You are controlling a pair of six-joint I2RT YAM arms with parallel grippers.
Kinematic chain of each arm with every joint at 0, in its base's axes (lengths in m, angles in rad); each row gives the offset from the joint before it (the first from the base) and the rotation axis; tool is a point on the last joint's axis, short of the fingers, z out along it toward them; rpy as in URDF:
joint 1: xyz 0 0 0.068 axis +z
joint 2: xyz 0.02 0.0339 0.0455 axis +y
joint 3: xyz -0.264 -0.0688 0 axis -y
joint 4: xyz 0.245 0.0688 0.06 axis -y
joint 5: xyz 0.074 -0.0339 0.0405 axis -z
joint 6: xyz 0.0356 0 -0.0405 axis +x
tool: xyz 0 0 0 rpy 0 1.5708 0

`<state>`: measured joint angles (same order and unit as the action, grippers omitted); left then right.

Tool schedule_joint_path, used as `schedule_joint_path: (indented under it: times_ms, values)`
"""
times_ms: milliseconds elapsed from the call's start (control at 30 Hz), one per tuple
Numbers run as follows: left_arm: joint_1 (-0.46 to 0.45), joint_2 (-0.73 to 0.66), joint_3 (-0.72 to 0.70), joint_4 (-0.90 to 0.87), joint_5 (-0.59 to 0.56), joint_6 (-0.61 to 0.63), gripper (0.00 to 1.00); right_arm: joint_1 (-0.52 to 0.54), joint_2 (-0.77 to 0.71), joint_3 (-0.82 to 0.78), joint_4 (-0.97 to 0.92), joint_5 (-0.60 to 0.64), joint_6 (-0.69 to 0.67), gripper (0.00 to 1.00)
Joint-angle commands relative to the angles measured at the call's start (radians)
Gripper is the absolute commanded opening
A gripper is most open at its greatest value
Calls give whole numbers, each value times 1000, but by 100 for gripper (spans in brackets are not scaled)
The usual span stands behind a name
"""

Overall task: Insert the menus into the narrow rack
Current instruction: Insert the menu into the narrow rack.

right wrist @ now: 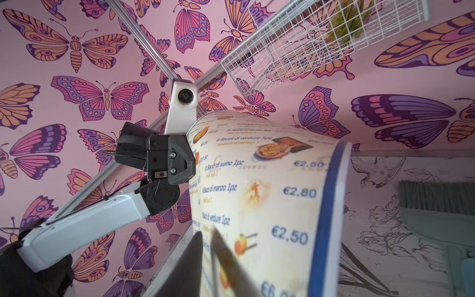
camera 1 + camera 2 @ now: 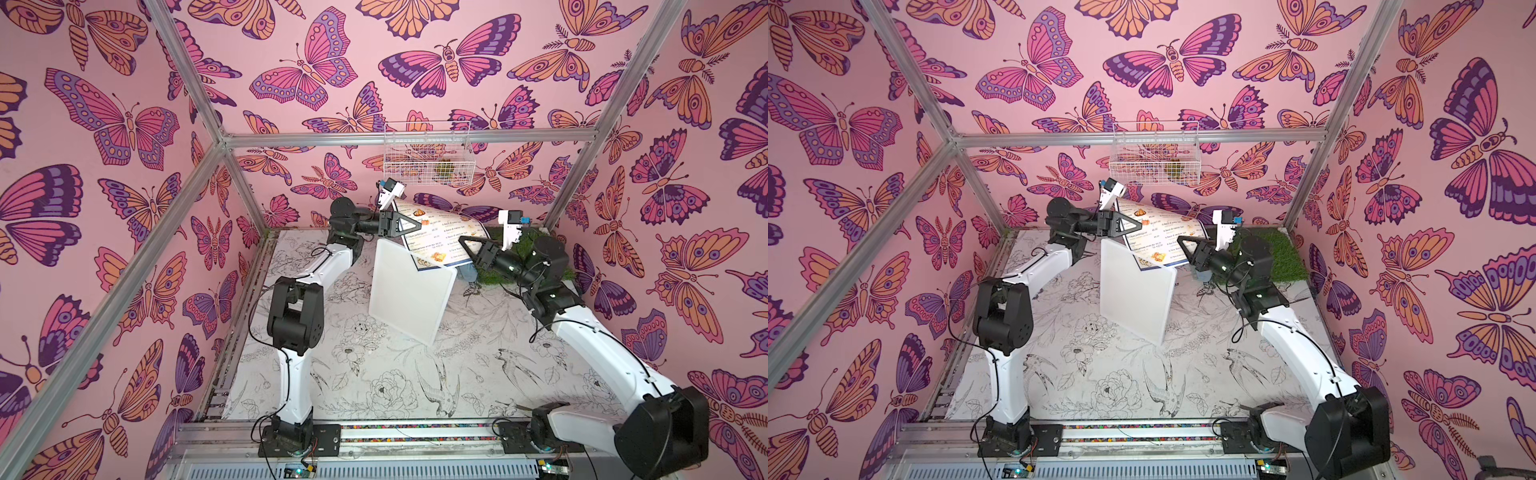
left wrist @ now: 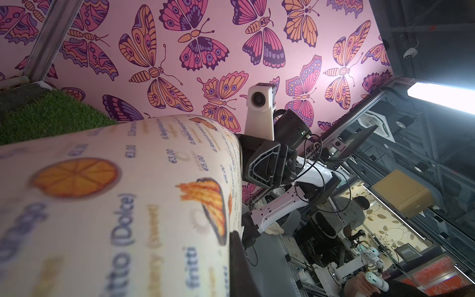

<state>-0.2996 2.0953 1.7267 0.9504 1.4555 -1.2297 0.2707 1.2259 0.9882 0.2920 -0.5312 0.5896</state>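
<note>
Left pincer (image 2: 417,225) clamps the menu (image 2: 444,232); right pincer (image 2: 462,240) sits at its opposite edge, closure unclear.

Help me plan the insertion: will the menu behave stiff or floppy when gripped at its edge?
Probably floppy: the menu bows into an arch instead of staying flat. Likely light, since an edge pinch by the left gripper holds it raised. Its face looks glossy, so it may slip.

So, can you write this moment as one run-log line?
phase: insertion start | left gripper: shut on menu | right gripper: fingers around menu edge, grip unclear | menu: bowed, lower corner at rack top edge
</note>
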Motion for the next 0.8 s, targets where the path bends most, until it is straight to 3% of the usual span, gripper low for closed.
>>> schedule_joint_path:
  times_ms: [0, 67, 133, 367, 433, 667, 767]
  values:
    - [14, -59, -29, -237, -45, 230, 0, -5, 4, 36, -44, -18, -48, 29]
    - [13, -97, -40, -448, -87, 413, 0, -5, 10, 40, -44, -25, -47, 24]
    - [13, -120, -44, -561, -116, 510, 0, -5, 16, 41, -36, -34, -42, 19]
    - [17, -125, -47, -587, -132, 518, 3, -5, 44, 34, 24, -104, -14, 7]
    - [19, -135, -59, -585, -130, 531, 21, -3, 47, 22, 58, -107, 5, 6]
    - [19, -176, -102, -589, -145, 564, 100, 5, 23, -3, 111, -107, 25, 4]
    - [20, -178, -109, -589, -153, 563, 100, 12, 16, -3, 106, -144, 11, 2]
